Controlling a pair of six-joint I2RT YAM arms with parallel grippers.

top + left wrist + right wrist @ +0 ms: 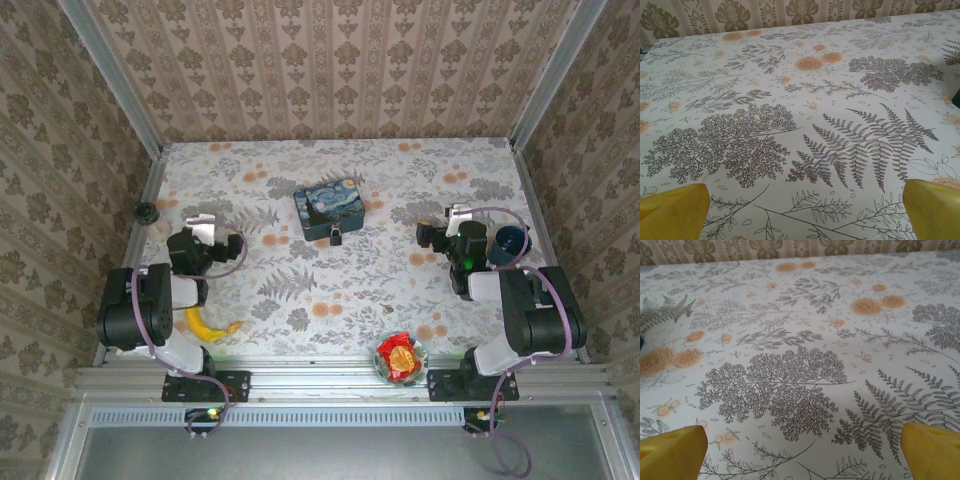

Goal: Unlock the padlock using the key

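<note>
The padlock (337, 236), a tiny black body with a thin silvery shackle, hangs at the front of a blue painted tin (330, 205) in the middle of the table. What looks like the key lies on the cloth between the tin and the snack bowl. My left gripper (200, 220) rests left of the tin, well apart from it. In its wrist view it (802, 220) stands open over bare patterned cloth, yellow fingertips (672, 210) at the frame's bottom corners. My right gripper (457, 214) sits right of the tin, also apart. It (802, 455) is open too, with nothing between its yellow fingertips (932, 450).
A banana (210, 325) lies by the left arm's base. A glass bowl of red-wrapped snacks (400, 357) stands at the near edge. A dark blue cup (510, 242) is beside the right arm. A dark-topped glass stands by the left wall. Papered walls enclose the table (300, 290).
</note>
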